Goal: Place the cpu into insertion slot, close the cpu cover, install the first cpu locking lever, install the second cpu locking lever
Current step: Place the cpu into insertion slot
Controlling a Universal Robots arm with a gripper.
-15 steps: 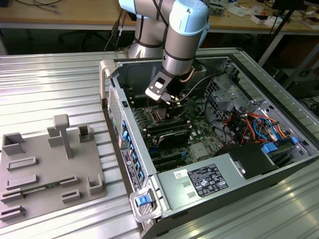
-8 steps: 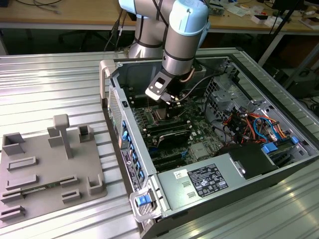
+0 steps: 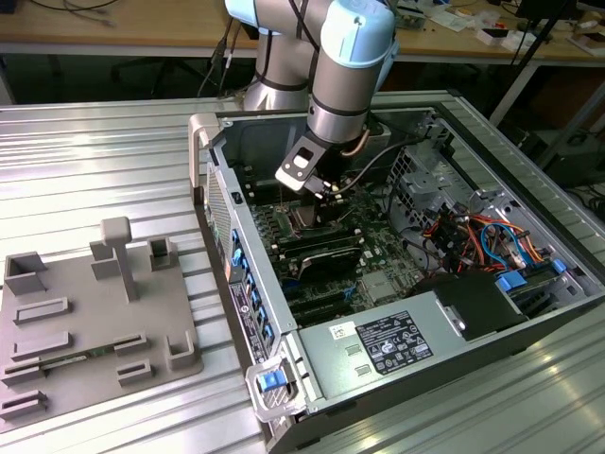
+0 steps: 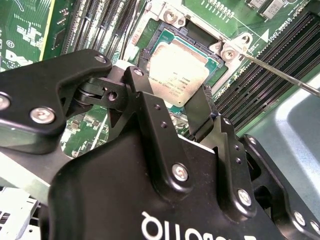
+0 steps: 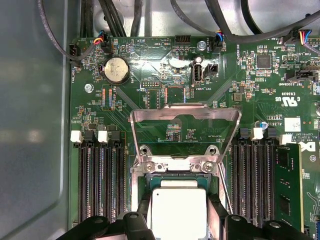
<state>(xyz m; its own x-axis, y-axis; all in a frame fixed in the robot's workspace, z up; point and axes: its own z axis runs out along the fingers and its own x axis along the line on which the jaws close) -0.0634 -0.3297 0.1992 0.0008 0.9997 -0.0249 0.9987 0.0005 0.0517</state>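
Step one: the cpu is clenched by the jaws just over the insertion slot (cpu cover flipped up); square alignment's needed.

The small square cpu has a matt silver-grey metal top. The thin silver metal cpu cover is smooth, shiny and reflective. The black gripper looks matt and smooth, with bright metal screws. The green circuit board is glossy.

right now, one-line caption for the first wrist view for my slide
the gripper holds the cpu over the insertion slot, cpu cover hinged open, memory slots on both sides
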